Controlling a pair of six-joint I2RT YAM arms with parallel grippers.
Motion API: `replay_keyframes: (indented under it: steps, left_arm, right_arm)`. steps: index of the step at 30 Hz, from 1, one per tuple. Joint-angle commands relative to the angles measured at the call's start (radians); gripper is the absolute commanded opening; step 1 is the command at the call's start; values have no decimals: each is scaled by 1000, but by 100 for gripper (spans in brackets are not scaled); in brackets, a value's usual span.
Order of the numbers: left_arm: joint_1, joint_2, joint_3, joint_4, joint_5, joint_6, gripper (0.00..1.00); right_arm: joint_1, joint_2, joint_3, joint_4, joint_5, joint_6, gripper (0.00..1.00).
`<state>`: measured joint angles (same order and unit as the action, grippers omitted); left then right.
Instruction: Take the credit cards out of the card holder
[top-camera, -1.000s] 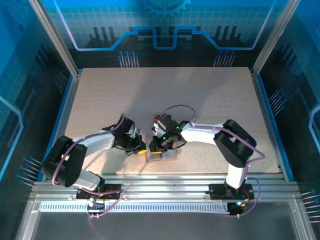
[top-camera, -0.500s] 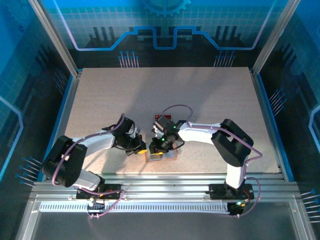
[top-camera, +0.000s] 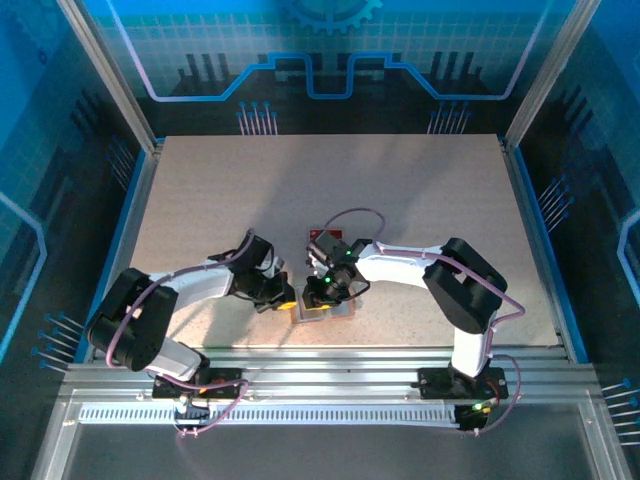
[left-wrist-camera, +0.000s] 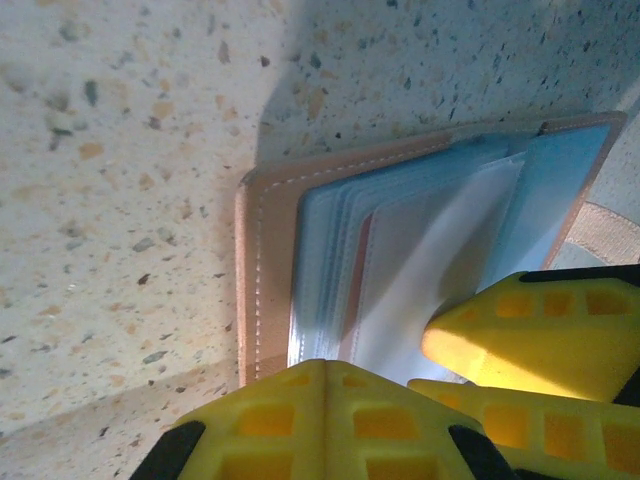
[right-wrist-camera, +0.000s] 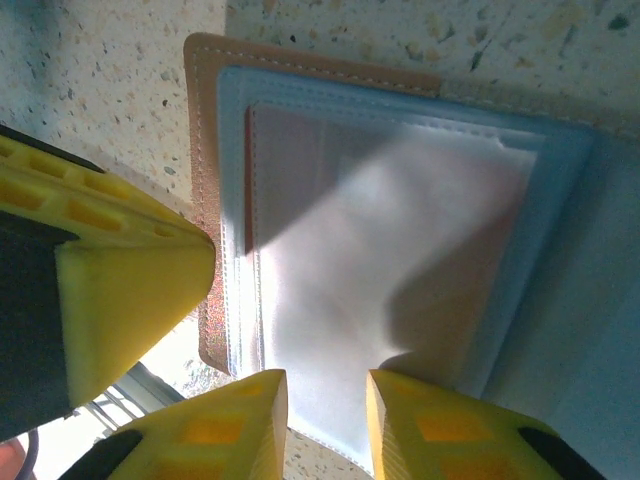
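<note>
Tabletop (top-camera: 200, 200), pale and speckled, carries the card holder (left-wrist-camera: 265, 280) near its front edge, between the two arms. The holder lies open, with blue-grey pockets and clear sleeves (right-wrist-camera: 380, 260) facing up. The left gripper (left-wrist-camera: 320, 372) has its fingers closed together on nothing, the tip bearing on the holder's salmon border as if to pin it. The right gripper (right-wrist-camera: 326, 388) stands over the sleeves' near edge, fingers parted by a narrow gap, nothing clamped between them. Of the credit cards, only a reddish edge (left-wrist-camera: 362, 290) shows inside the sleeves. The step in hand, I judge, is reaching a card. Next, the right fingers must find a card edge, pinch it and slide it clear, with the left pinning the holder.
</note>
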<state>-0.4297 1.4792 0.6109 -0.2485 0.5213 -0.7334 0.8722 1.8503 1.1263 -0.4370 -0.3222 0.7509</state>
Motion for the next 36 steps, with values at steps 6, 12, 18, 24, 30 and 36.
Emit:
replay_keyframes:
  steps: [6, 12, 18, 24, 30, 36]
  left_arm:
    - [-10, 12, 23, -4, 8, -2, 2]
    - [-11, 1, 20, -15, -4, 2, 1]
    - [-10, -3, 18, -15, -5, 3, 1]
    - [-10, 0, 21, -2, 7, -4, 1]
    - [-14, 2, 21, 22, 19, -21, 1]
    - [-34, 24, 26, 62, 28, -46, 1]
  right_arm:
    - [15, -1, -27, 154, -111, 67, 21]
    - [16, 35, -45, 208, -136, 94, 19]
    - [16, 44, -39, 129, -89, 61, 19]
    - [15, 26, -14, 11, -23, 15, 21]
    - [16, 22, 18, -63, 18, -11, 22]
    - [16, 12, 33, -107, 49, -28, 22]
